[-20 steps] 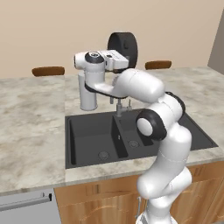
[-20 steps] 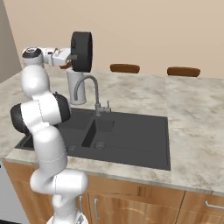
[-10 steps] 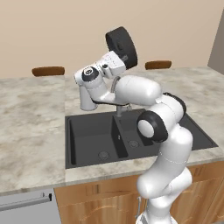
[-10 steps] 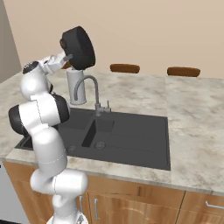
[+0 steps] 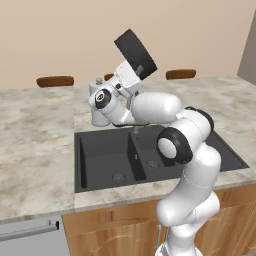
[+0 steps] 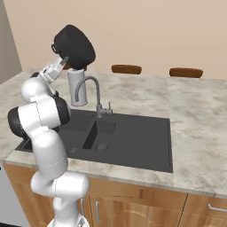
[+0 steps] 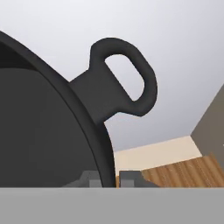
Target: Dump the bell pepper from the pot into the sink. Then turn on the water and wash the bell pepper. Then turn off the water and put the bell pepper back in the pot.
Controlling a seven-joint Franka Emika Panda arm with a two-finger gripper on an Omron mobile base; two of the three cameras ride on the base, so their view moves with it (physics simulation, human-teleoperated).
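Note:
The dark grey pot [image 5: 135, 52] is raised high above the counter behind the sink, tipped steeply on its side; it also shows as the pot [image 6: 75, 46]. My gripper [image 5: 139, 70], seen too as the gripper [image 6: 63, 60], is shut on the pot's rim. In the hand view the gripper [image 7: 109, 177] pinches the pot wall [image 7: 43, 131] just below a loop handle [image 7: 127, 83]. The black double-basin sink [image 5: 105, 150], [image 6: 133, 142] lies below. No water runs from the faucet [image 6: 88, 84]. The bell pepper is hidden.
A tall silver canister [image 6: 75, 86] stands on the counter behind the faucet, right under the raised pot. Brown chair backs [image 6: 126, 68] line the far side of the marble counter [image 5: 35, 135]. Wooden cabinet fronts [image 6: 133, 204] run below.
The hand has swung upward and rolled, so the pot has tipped further over and shifted slightly left above the canister. The grip on the rim is unchanged.

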